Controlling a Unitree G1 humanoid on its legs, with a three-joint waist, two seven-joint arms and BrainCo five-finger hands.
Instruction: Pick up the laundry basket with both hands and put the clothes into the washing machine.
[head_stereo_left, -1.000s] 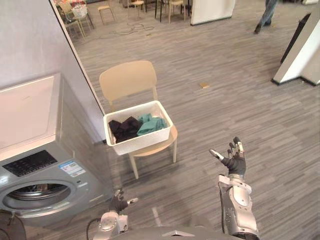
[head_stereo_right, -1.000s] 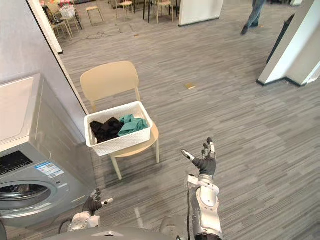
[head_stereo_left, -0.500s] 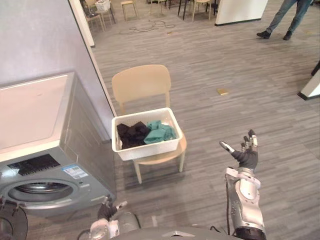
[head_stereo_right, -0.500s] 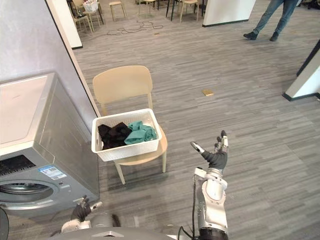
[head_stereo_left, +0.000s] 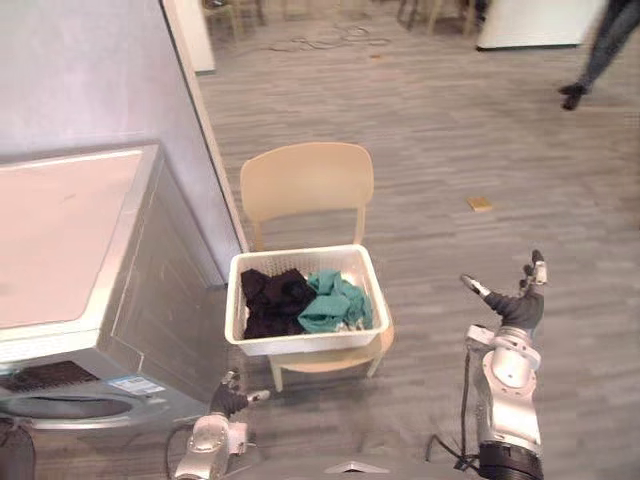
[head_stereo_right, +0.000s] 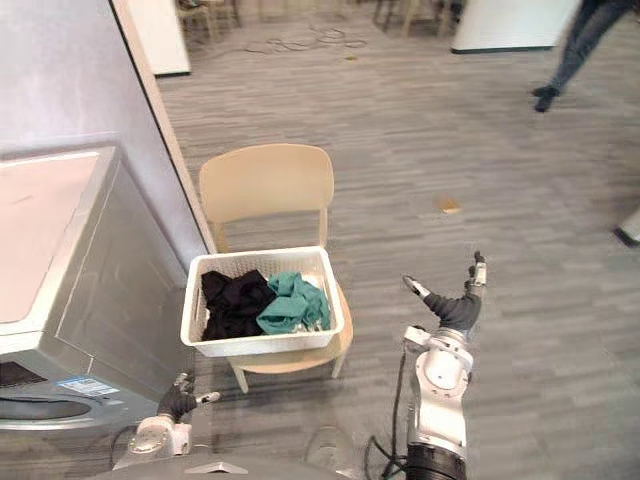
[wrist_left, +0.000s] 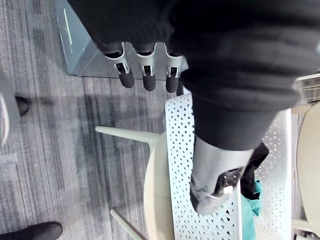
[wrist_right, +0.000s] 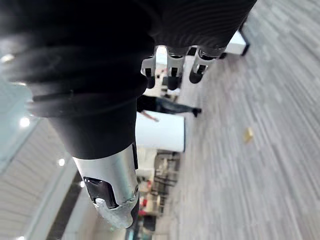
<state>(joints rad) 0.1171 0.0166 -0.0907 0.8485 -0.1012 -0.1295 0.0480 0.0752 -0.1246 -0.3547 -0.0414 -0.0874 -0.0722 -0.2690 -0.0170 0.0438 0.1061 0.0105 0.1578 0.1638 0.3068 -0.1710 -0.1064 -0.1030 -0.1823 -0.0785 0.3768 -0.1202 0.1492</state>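
Left hand (head_stereo_left: 228, 398): near, low — fingers straight, holding nothing.
Right hand (head_stereo_left: 515, 305): fingers spread wide, empty, likely ready to grab.
Basket (head_stereo_left: 305, 345): on the chair (head_stereo_left: 307, 180), clothes (head_stereo_left: 330, 303) inside — easy height.
Washer (head_stereo_left: 70, 230): left, close by.

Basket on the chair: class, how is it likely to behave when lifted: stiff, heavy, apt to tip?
Probably stiff: the basket has upright perforated walls. Likely light: clothes only part-fill it. Wide and open-topped, it might tip if lifted unevenly.

White laundry basket (head_stereo_left: 300, 344) on chair (head_stereo_left: 305, 181) (beige)
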